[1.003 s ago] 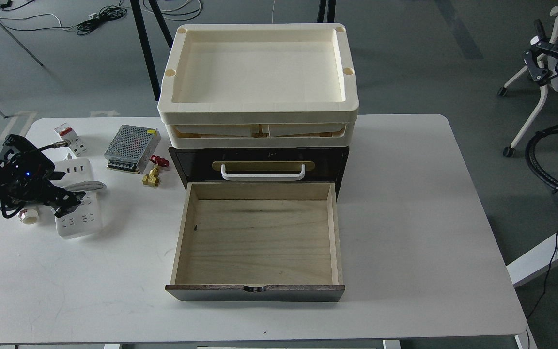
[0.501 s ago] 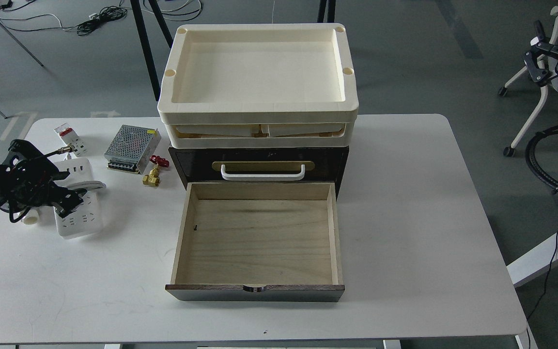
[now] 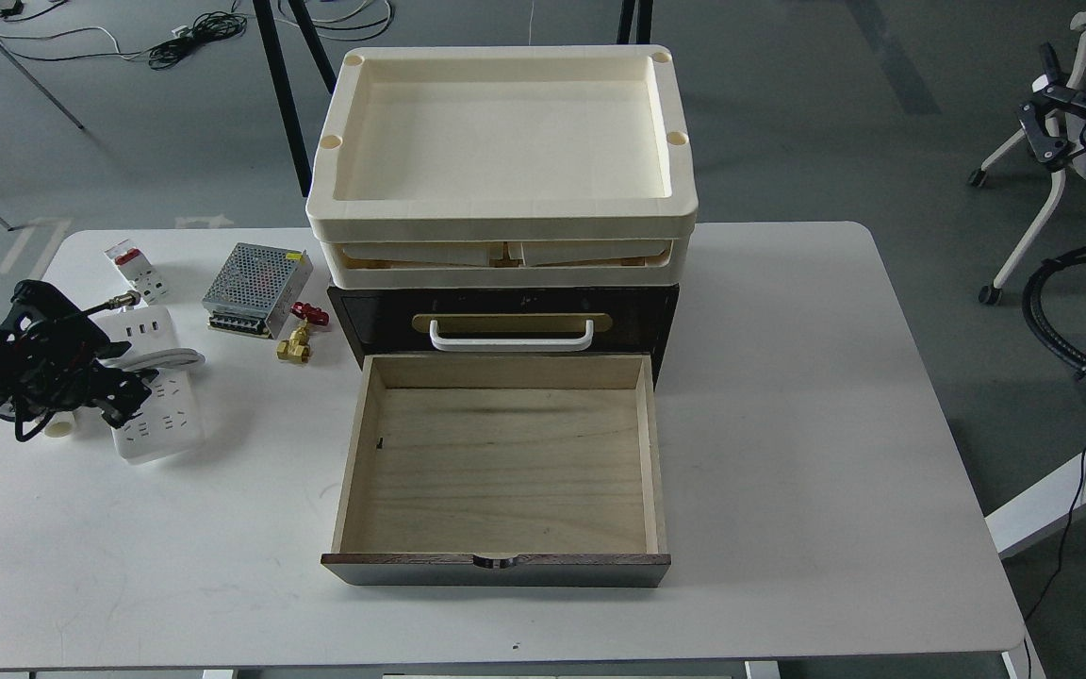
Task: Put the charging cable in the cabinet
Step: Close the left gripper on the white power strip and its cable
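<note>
The charging cable, a white power strip point(image 3: 164, 422) with its thick white cord point(image 3: 173, 357) looped over it, lies flat on the table at the far left. My left gripper point(image 3: 121, 394) is low over the strip's left edge, coming in from the left. It is dark, and I cannot tell its fingers apart or whether they hold the strip. The dark brown cabinet point(image 3: 369, 316) stands mid-table. Its lower drawer point(image 3: 505, 462) is pulled out, pale plywood inside and empty. The upper drawer with the white handle point(image 3: 511, 337) is closed. My right gripper is in view at the top right edge.
Two stacked cream trays point(image 3: 505, 219) sit on the cabinet. A silver perforated power supply point(image 3: 255, 276), a small white breaker with a red switch point(image 3: 135, 266) and a brass valve with a red handle point(image 3: 299, 341) lie between the strip and the cabinet. The white table point(image 3: 788, 424) extends to the right.
My left gripper has shifted a little to the left and down over the strip's left edge. The power strip has moved only very slightly. The drawer stays open.
</note>
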Action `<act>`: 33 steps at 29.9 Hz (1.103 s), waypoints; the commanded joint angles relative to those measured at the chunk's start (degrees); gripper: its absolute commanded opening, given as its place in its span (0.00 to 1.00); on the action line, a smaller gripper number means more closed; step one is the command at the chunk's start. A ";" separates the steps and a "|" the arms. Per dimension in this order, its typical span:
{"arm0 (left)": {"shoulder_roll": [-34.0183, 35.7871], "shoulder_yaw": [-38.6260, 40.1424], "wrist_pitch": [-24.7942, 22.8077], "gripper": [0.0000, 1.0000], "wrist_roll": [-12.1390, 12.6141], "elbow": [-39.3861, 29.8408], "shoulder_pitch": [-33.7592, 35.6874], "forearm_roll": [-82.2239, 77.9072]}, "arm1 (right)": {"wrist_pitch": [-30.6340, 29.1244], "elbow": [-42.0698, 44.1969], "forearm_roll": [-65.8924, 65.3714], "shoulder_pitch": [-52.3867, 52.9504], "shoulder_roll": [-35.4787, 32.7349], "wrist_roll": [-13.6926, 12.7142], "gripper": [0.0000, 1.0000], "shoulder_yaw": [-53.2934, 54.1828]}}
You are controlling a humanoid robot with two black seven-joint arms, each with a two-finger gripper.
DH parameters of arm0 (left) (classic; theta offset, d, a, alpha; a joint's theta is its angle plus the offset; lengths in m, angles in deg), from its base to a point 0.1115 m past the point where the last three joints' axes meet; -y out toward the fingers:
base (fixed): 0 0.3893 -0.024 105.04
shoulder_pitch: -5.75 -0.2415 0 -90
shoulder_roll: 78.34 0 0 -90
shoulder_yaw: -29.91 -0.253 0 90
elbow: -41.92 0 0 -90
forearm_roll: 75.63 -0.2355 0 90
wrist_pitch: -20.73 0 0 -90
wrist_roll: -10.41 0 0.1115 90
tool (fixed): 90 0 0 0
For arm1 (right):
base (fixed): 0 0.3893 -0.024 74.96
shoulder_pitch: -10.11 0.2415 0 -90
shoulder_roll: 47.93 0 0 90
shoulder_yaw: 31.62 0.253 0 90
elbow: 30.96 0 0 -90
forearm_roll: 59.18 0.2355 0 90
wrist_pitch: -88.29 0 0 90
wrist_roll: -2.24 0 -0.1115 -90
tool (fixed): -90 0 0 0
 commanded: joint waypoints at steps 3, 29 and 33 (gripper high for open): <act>-0.01 0.00 0.04 0.35 0.00 0.00 0.00 0.01 | 0.00 0.25 0.00 -0.09 0.00 0.00 0.99 0.00; -0.01 -0.09 2.42 0.04 0.00 1.76 0.35 -0.16 | 0.00 0.25 0.00 -0.09 0.00 0.00 0.99 0.00; 0.08 -0.09 2.42 0.04 0.00 1.85 0.79 -0.16 | 0.00 0.25 0.00 -0.09 0.00 0.00 0.99 0.00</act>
